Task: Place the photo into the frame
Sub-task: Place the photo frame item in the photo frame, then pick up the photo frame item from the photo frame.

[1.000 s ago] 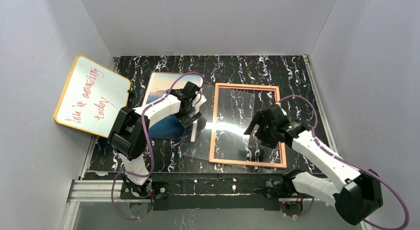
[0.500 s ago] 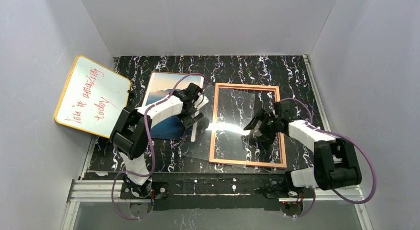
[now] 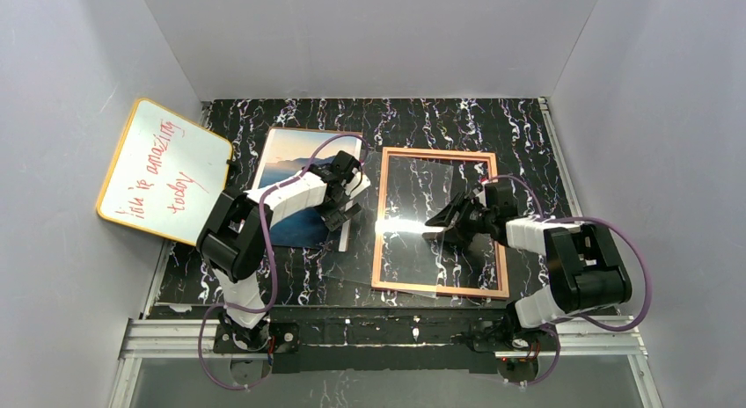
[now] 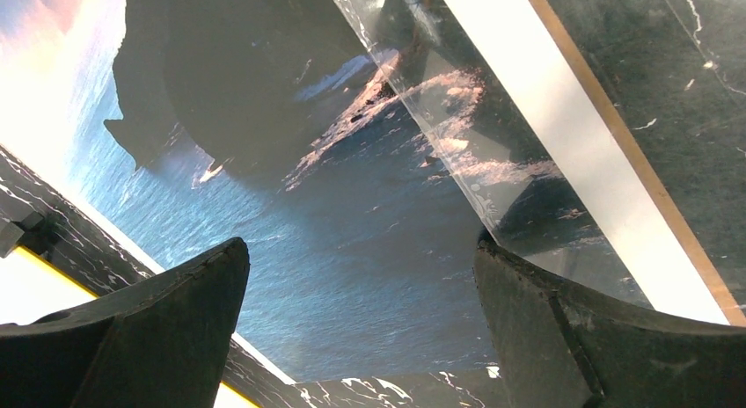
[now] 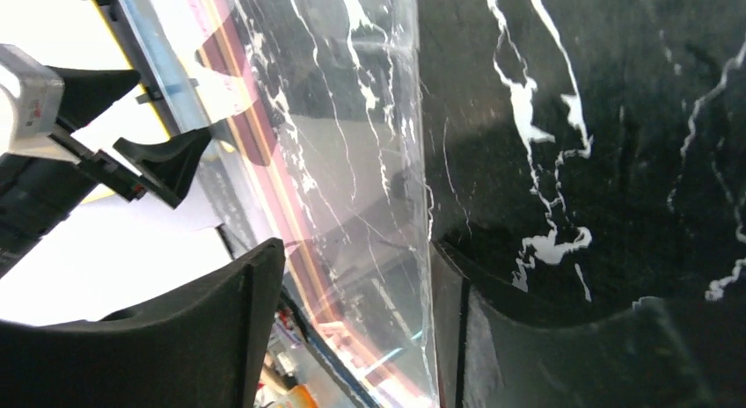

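The photo (image 3: 295, 175), blue sea with dark hills, lies flat on the table left of the frame; in the left wrist view the photo (image 4: 352, 285) fills the space below my fingers. The pink frame (image 3: 437, 152) lies flat at centre right. A clear sheet (image 3: 400, 197) rests slanted across the frame's left half and over the photo's right margin. My left gripper (image 3: 345, 213) hovers open over the photo's right part (image 4: 361, 250), holding nothing. My right gripper (image 3: 433, 229) is low at the clear sheet's right edge (image 5: 420, 162). That edge stands between its parted jaws (image 5: 356, 250), close to the right finger.
A yellow-rimmed whiteboard (image 3: 164, 169) with red writing leans against the left wall. A thin brown edge (image 4: 616, 153) shows beside the photo's white margin. Grey walls close the table on three sides, and a metal rail (image 3: 387, 333) runs along the near edge.
My right gripper has swung lower and to the left, onto the clear sheet's right edge, and its jaws have narrowed. My left gripper has stayed almost in place, still open.
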`<move>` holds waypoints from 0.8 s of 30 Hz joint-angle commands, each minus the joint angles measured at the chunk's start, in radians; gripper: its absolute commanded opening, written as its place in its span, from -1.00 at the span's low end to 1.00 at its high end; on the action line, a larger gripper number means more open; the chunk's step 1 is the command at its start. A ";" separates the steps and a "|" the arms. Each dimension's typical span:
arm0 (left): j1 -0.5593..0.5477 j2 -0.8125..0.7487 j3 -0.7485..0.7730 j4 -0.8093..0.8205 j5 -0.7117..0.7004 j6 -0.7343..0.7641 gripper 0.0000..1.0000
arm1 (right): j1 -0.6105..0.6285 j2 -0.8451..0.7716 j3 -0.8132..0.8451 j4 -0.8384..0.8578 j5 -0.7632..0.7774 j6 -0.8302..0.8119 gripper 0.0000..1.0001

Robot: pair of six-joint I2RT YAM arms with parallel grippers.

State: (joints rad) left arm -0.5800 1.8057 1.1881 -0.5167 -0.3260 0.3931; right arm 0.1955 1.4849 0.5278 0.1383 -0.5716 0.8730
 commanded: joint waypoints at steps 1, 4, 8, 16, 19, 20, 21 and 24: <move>-0.004 0.030 -0.030 0.006 0.004 0.000 0.96 | -0.005 -0.050 -0.128 0.308 0.008 0.107 0.26; -0.004 0.042 -0.026 0.007 0.009 0.003 0.96 | -0.004 -0.105 -0.223 0.524 0.029 0.197 0.03; -0.007 0.059 -0.013 0.005 0.011 -0.002 0.96 | -0.004 -0.095 -0.216 0.565 -0.005 0.200 -0.06; -0.009 0.038 0.009 -0.028 0.068 -0.027 0.96 | -0.003 0.046 -0.108 0.582 -0.176 0.176 -0.32; -0.009 0.015 0.041 -0.057 0.091 -0.040 0.96 | -0.006 0.088 -0.038 0.524 -0.273 0.121 -0.97; -0.009 0.008 0.056 -0.068 0.095 -0.044 0.97 | -0.009 0.088 -0.008 0.442 -0.278 0.083 -0.97; -0.009 -0.001 0.073 -0.079 0.098 -0.047 0.97 | -0.011 0.075 0.026 0.361 -0.274 0.039 -0.97; -0.002 -0.030 0.154 -0.122 0.112 -0.063 0.96 | -0.031 0.001 0.128 0.086 -0.208 -0.117 -0.97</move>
State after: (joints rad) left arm -0.5846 1.8122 1.2377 -0.5705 -0.2714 0.3691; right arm 0.1837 1.5658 0.5224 0.5095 -0.7685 0.9546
